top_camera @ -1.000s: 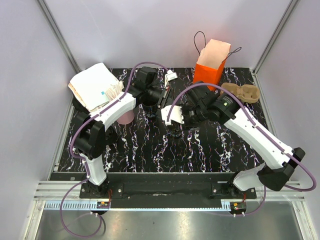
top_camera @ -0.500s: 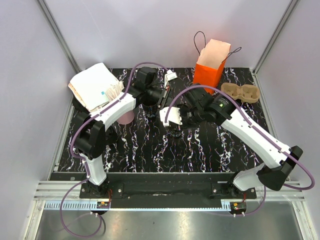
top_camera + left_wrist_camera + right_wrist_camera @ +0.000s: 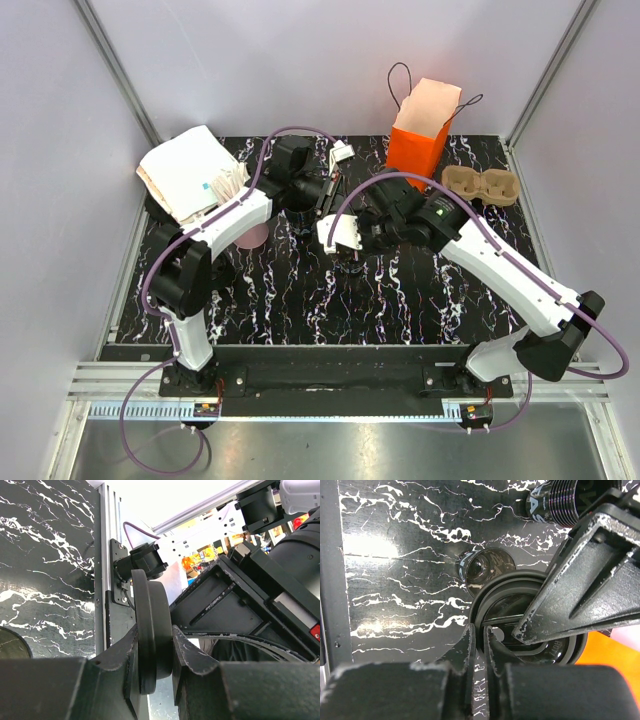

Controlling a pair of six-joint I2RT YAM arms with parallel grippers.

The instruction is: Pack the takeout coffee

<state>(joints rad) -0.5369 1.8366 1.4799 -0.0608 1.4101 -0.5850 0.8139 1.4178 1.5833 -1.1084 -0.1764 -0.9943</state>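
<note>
A dark round lid (image 3: pixel 152 630) is held edge-on in my left gripper (image 3: pixel 155 635), which is shut on it. In the right wrist view the same lid (image 3: pixel 540 630) faces the camera. My right gripper (image 3: pixel 479 630) has its fingers nearly together, pinching the lid's left rim. One left finger (image 3: pixel 585 575) crosses the lid from the upper right. A small black cup without a lid (image 3: pixel 485 567) stands on the table just beyond. The takeout coffee as a lidded cup is out of view. From above, both grippers (image 3: pixel 325 195) (image 3: pixel 345 242) meet mid-table.
An orange paper bag (image 3: pixel 420 135) stands open at the back right, with a cardboard cup carrier (image 3: pixel 480 185) beside it. A pink cup (image 3: pixel 252 235) sits under the left arm. A stack of white paper (image 3: pixel 185 170) lies at the back left.
My right gripper has closed from half open down onto the lid's rim and edged slightly left. The left gripper has kept its hold and has not moved.
</note>
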